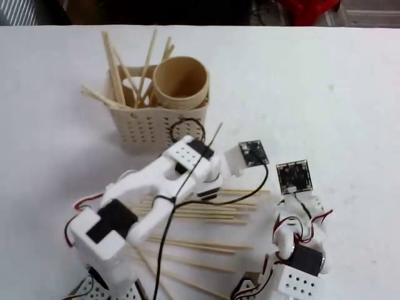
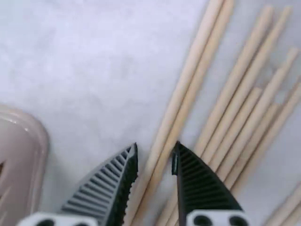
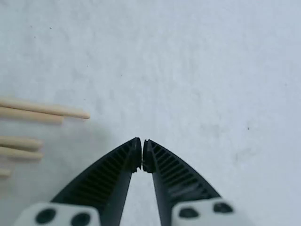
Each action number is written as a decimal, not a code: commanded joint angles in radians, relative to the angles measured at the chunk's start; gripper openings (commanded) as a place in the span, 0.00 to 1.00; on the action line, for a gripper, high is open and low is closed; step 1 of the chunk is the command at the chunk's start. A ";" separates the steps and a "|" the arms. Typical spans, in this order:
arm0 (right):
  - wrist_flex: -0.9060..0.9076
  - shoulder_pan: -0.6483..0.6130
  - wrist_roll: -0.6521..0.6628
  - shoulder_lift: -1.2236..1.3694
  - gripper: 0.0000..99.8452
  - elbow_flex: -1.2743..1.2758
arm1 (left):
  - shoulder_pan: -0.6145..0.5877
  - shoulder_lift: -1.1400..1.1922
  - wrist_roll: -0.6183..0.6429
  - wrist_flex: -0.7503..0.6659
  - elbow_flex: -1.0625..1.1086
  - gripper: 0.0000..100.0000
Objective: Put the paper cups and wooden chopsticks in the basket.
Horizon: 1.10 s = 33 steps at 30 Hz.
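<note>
wooden chopsticks lay scattered in a loose fan on the near part of the white table, between the two arms. farther off, left of centre, stood the perforated basket. stacked paper cups sat upright in its right side, and a bundle of sticks leaned out of its left side.

the left gripper hung low over the far edge of the loose pile, on the near side of the basket and close to it. its jaws stood a little apart, and a pair of chopsticks lying side by side ran between the tips. i could not tell whether the pads touched that pair. more sticks lay close beside it on the table.

the right gripper sat at the near right over bare table. its jaws were closed tip to tip and held nothing. the ends of a few sticks lay just beside it on the table.
</note>
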 commanded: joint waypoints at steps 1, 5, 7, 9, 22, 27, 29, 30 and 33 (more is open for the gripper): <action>0.002 0.007 0.003 -0.010 0.02 0.006 | -0.038 0.030 0.020 0.011 -0.064 0.03; 0.002 0.007 0.003 -0.010 0.02 0.006 | -0.062 0.028 0.018 0.031 -0.064 0.02; 0.002 0.007 0.003 -0.010 0.02 0.006 | -0.071 0.027 0.018 0.061 -0.071 0.02; 0.002 0.007 0.003 -0.010 0.02 0.006 | -0.070 0.004 0.014 0.078 -0.061 0.02; 0.002 0.007 0.003 -0.010 0.02 0.006 | -0.064 -0.552 0.017 0.330 -0.068 0.02; 0.002 0.007 0.003 -0.010 0.02 0.006 | -0.070 -0.791 0.020 0.351 -0.071 0.02; 0.002 0.007 0.003 -0.010 0.02 0.006 | -0.070 -0.892 0.035 0.350 -0.086 0.02; 0.002 0.007 0.003 -0.010 0.02 0.006 | -0.071 -0.937 0.068 0.350 -0.106 0.02; 0.002 0.007 0.003 -0.010 0.02 0.006 | -0.119 -1.050 0.144 0.304 -0.160 0.02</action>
